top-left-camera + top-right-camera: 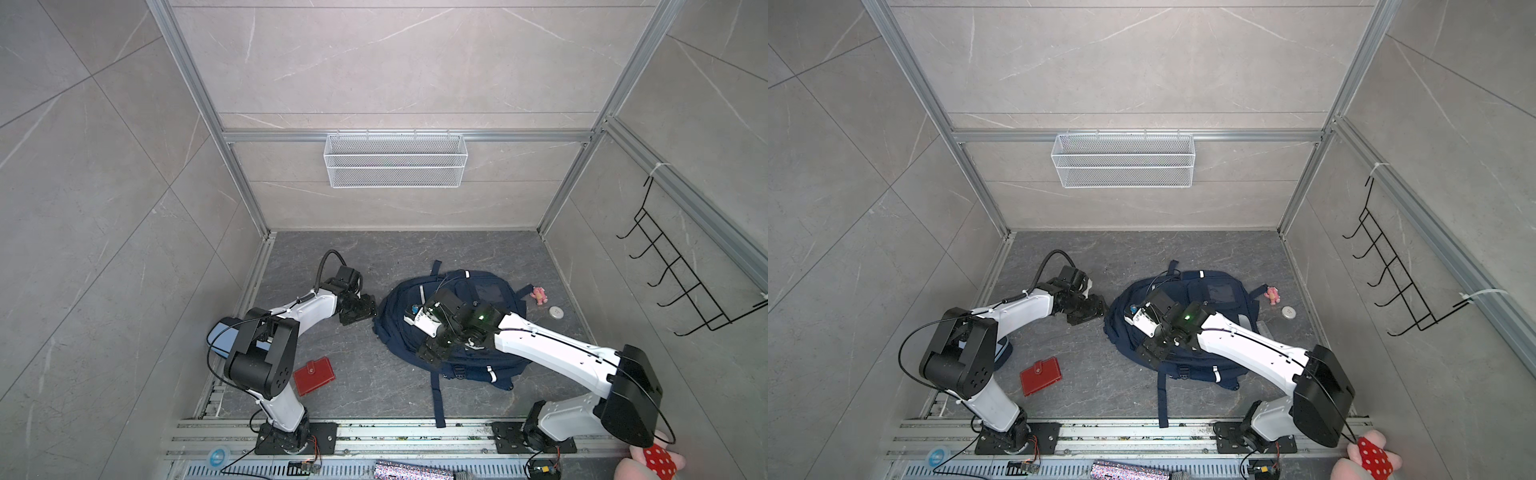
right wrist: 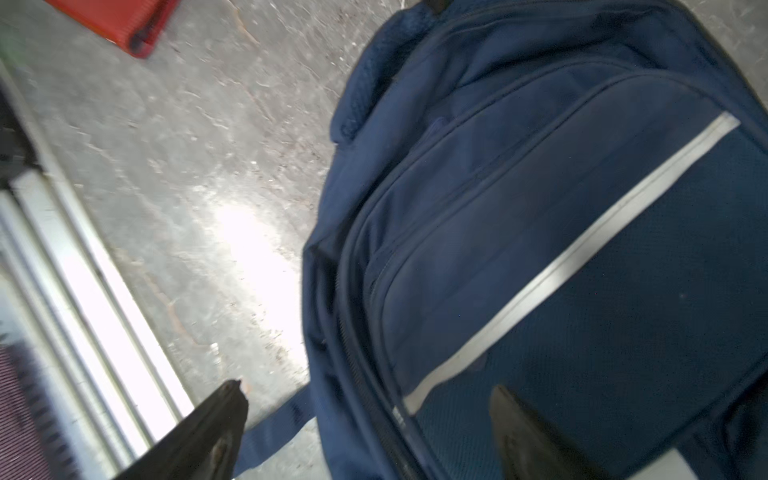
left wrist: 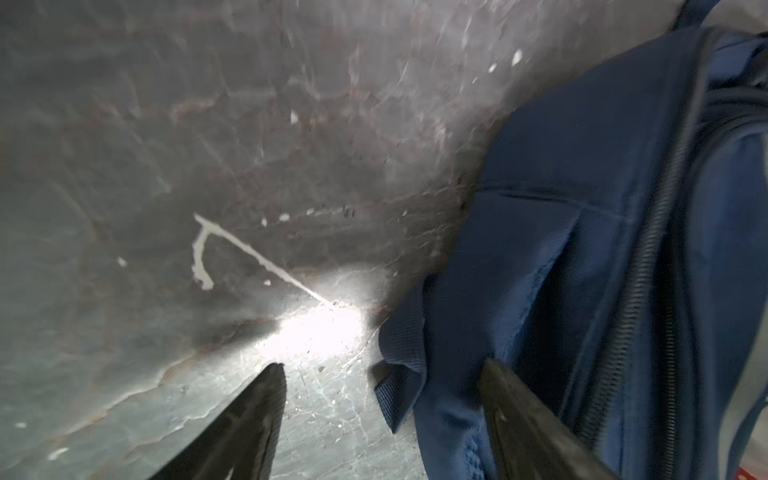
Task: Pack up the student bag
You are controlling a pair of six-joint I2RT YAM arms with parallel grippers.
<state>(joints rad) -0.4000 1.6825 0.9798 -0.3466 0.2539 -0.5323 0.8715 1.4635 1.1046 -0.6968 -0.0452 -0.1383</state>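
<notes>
The student bag (image 1: pixel 484 293) lay flat on the dark stone floor, right of the middle in both top views, front side up, one long strap trailing toward the rail at the near edge. The left gripper (image 1: pixel 365 309) hung low just beside the bag's left edge; its wrist view showed the two fingers (image 3: pixel 257 415) spread apart with nothing between them, one over bare floor and one over navy fabric near the zip (image 3: pixel 648 270). The right gripper (image 1: pixel 430 357) hovered over the bag's near-left part, likewise released and empty, with the white reflective stripe (image 2: pixel 582 249) ahead of it. Nothing appeared packed: a red wallet (image 1: pixel 313 376) lay well apart on the floor by the left arm, a light-blue pencil case (image 1: pixel 218 336) sat half hidden under that arm, and a pink toy (image 1: pixel 539 295) and a small round white object (image 1: pixel 556 312) rested just beside the bag's far right side. The zips looked closed, so the step in hand seemed to be opening the bag. The next move probably called for one gripper to pin the limp fabric while the other found a zip puller, which the blurred wrist views did not clearly show.
</notes>
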